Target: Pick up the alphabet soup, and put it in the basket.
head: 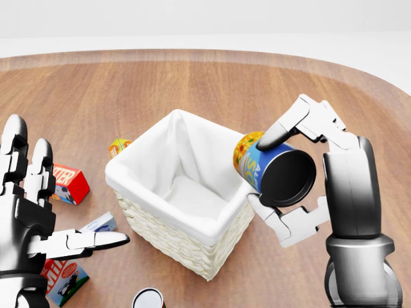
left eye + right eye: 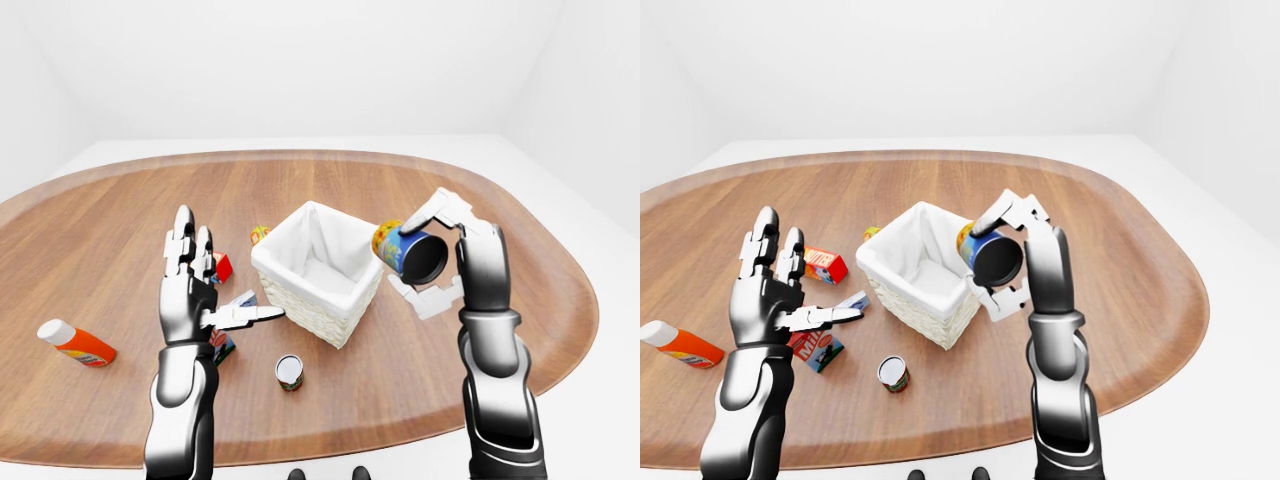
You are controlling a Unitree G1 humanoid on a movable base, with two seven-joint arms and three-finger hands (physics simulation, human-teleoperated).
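Note:
The alphabet soup can (image 1: 273,170), blue and yellow with a dark end facing me, is tilted on its side in my right hand (image 1: 282,176). The fingers (image 1: 289,125) close over its top and underside. It hangs just over the right rim of the white-lined wicker basket (image 1: 192,253), which stands at the middle of the wooden table. My left hand (image 1: 38,218) is open and empty, raised to the left of the basket, fingers spread.
A small upright can (image 2: 289,372) stands below the basket. A red box (image 1: 69,184), a small yellow box (image 1: 117,147), a blue-white carton (image 1: 99,224) and a red-blue carton (image 1: 64,277) lie left of the basket. An orange bottle (image 2: 78,343) lies at the far left.

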